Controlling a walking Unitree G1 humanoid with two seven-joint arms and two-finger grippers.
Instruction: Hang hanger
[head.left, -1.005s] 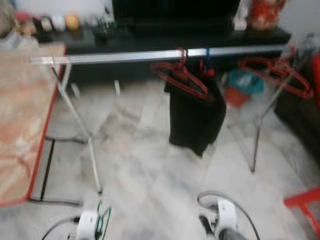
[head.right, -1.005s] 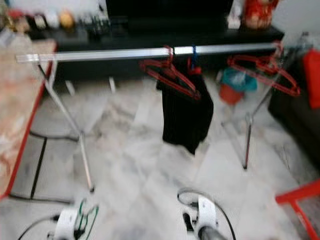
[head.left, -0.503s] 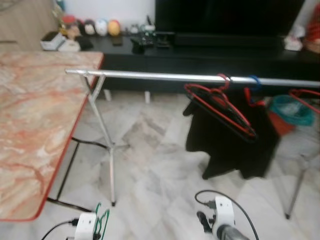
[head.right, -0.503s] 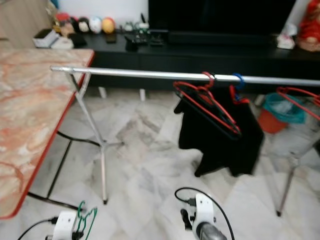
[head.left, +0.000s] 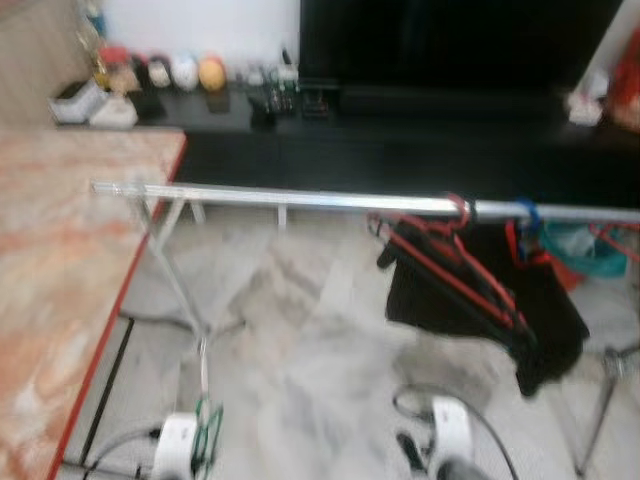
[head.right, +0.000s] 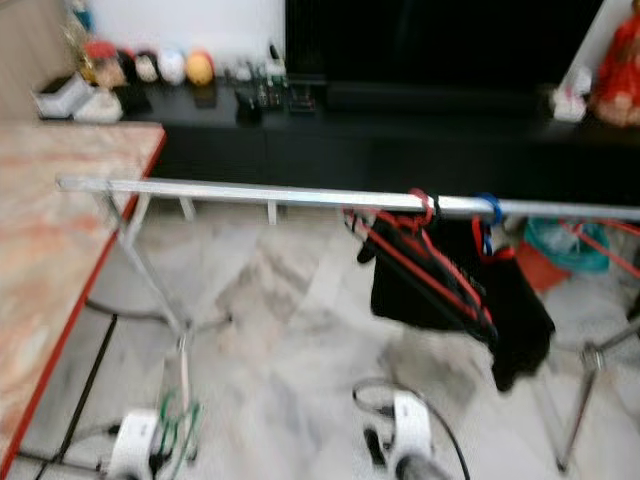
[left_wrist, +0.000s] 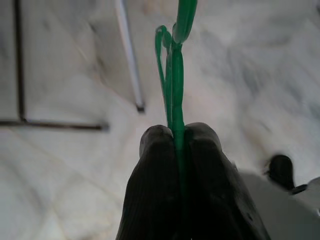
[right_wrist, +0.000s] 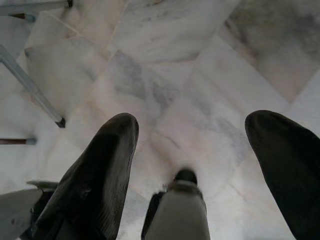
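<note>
Your thin green wire hanger (left_wrist: 175, 75) is pinched between the left gripper's (left_wrist: 174, 131) two black fingers (left_wrist: 155, 165), hook end pointing away from them, low above the marble floor; its full shape is probably blurred here.

No text, label or number is legible, perhaps because the head views are blurred.

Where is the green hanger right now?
The green hanger is pinched in the left gripper, held low over the marble floor near the rack's leg, below the rail.
</note>
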